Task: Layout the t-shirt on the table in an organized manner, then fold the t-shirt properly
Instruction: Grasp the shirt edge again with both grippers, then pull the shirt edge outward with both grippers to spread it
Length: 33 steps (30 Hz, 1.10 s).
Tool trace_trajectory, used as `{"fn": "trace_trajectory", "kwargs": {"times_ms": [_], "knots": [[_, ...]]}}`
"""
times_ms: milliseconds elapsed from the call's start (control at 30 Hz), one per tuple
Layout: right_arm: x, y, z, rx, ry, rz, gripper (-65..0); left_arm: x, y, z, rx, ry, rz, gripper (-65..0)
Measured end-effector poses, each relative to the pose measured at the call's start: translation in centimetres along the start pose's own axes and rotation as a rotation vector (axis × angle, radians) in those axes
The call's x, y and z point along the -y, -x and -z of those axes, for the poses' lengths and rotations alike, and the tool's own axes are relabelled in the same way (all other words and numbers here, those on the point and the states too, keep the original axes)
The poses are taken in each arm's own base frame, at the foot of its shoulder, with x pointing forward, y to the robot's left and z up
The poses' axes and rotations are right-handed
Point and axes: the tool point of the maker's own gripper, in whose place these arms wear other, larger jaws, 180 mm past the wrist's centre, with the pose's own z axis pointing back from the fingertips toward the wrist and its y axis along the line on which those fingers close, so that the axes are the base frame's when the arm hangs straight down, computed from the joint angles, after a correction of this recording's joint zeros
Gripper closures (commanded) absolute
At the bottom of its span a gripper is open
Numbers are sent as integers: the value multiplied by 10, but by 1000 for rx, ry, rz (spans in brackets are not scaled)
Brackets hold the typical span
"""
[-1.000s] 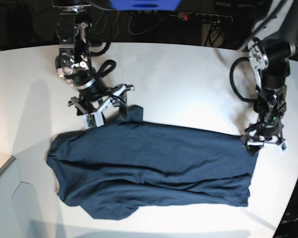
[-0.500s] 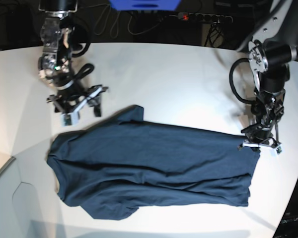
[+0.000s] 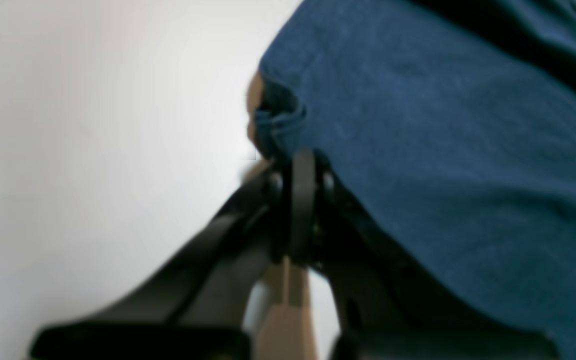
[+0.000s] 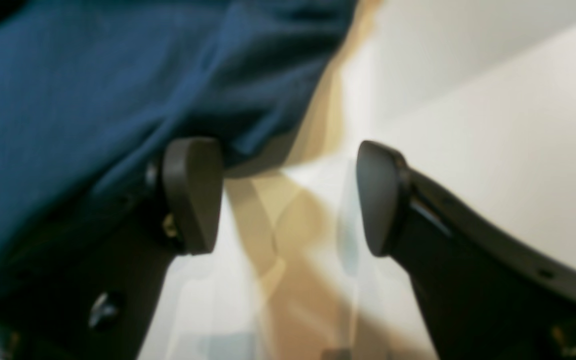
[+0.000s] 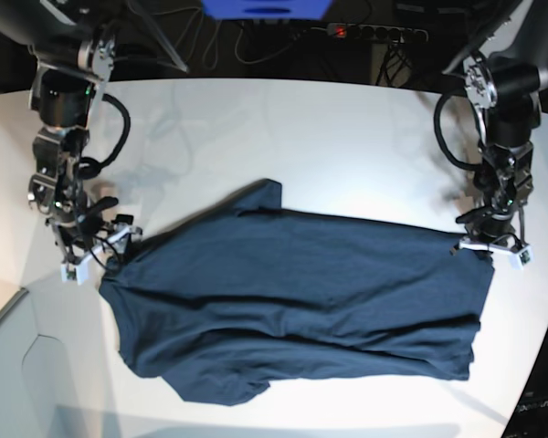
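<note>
White table (image 5: 329,137) under spread navy t-shirt (image 5: 292,301)

The t-shirt (image 5: 292,310) lies spread across the near half of the desk (image 5: 329,146), running lengthwise from left to right in the base view. The right pincer (image 5: 96,251) sits at the shirt's left end, beside the upper corner there. The left pincer (image 5: 491,245) is at the opposite end, on the shirt's upper right corner. A power strip (image 5: 374,33) lies behind the desk's far edge.
</note>
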Motion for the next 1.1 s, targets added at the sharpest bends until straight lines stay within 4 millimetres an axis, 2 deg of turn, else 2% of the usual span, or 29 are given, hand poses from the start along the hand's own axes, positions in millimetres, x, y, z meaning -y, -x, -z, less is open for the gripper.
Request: {"fn": "trace_trajectory", "kwargs": {"times_ms": [200, 400, 467, 567, 667, 700, 833, 933, 967, 1033, 1100], "knots": [[-13, -1, 2, 3, -46, -11, -399, 0, 0, 0, 0, 0, 0, -1], [-37, -8, 6, 83, -87, 10, -381, 1, 1, 0, -2, 1, -2, -1], [-46, -11, 7, 101, -106, -11, -337, 1, 1, 0, -2, 1, -2, -1], [-57, -13, 9, 109, -130, -42, -206, 1, 1, 0, -2, 1, -1, -1], [-55, -12, 8, 108, -125, -39, -36, 2, 1, 0, -2, 2, 0, -1], [-54, -11, 8, 106, -123, -37, 0, 2, 1, 0, -2, 2, 0, -1], [-48, -2, 3, 98, -110, -44, 0, 0, 1, 0, -7, 0, 1, -1], [-28, 6, -17, 101, -75, -103, 0, -5, 3, -1, -96, 3, -1, -1], [-18, 9, -26, 86, -54, -138, 0, -12, 0, -3, -145, -4, -1, -1], [-4, 8, -45, 83, -18, -198, 0, -35, -13, -13, -125, -44, -42, -1], [-8, -3, -64, 123, -11, -245, 0, -54, -20, -31, -119, -76, -40, -1]]}}
